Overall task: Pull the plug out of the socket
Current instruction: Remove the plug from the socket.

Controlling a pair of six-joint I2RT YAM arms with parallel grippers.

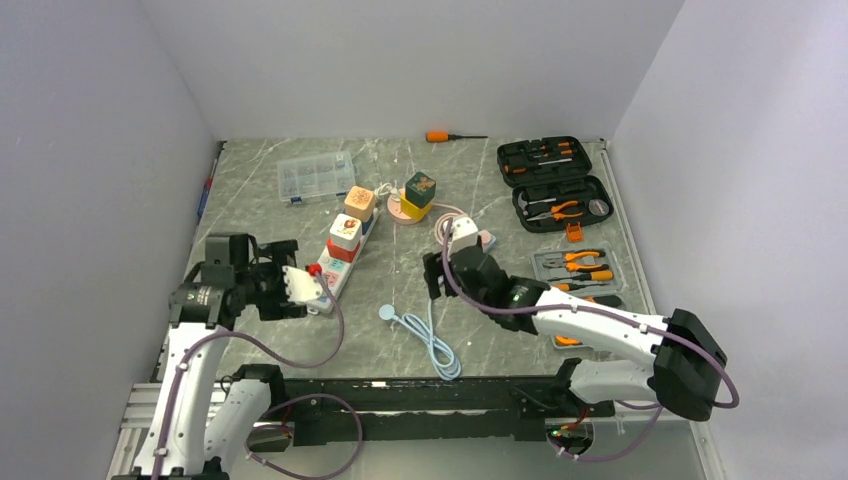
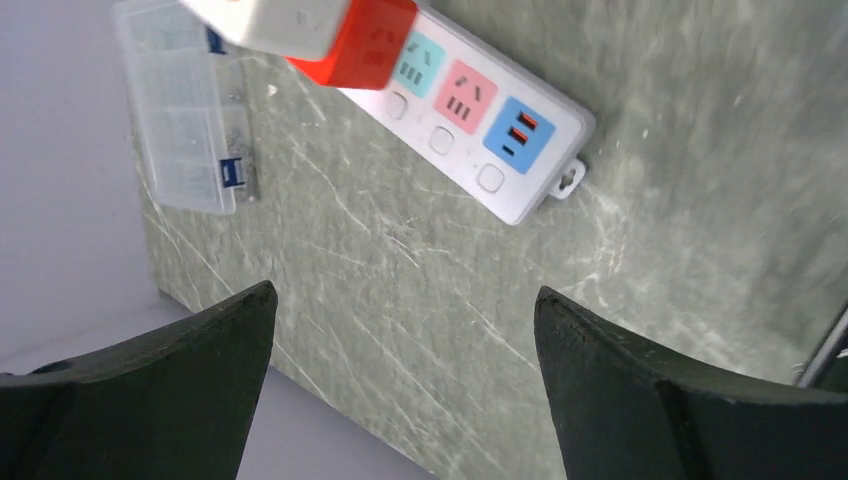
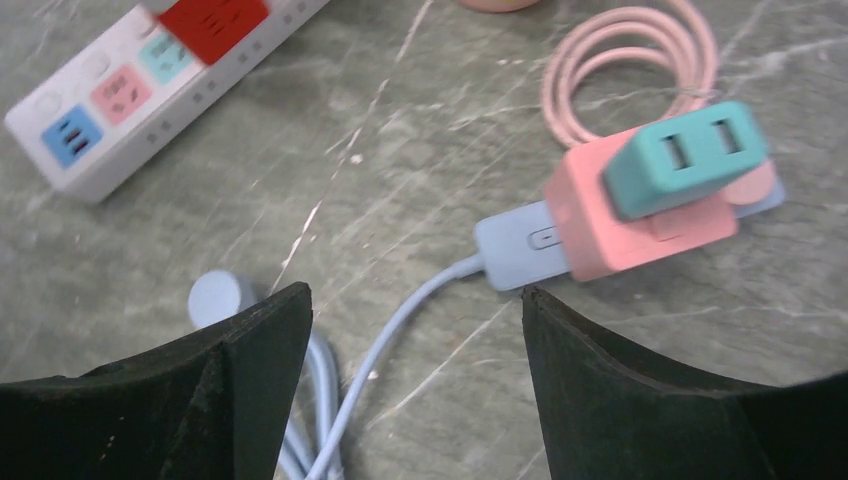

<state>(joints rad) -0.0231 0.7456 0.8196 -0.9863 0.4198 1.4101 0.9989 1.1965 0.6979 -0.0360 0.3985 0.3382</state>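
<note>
Sitting on the pink socket (image 3: 640, 225) right of table centre, the teal plug (image 3: 685, 158) is a rounded block, long axis crosswise, two slots upward. Right gripper (image 3: 415, 300), facing the socket, and left gripper (image 2: 405, 300), facing the strip (image 2: 500, 140), gape empty.

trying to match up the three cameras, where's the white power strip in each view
top external: the power strip lies diagonally, left of centre on the table.
left wrist: the power strip is at upper centre, with its blue USB end toward the lower right.
right wrist: the power strip is in the top left corner, blue end lowest.
shared landmark: the red-and-white adapter sitting on the strip.
</note>
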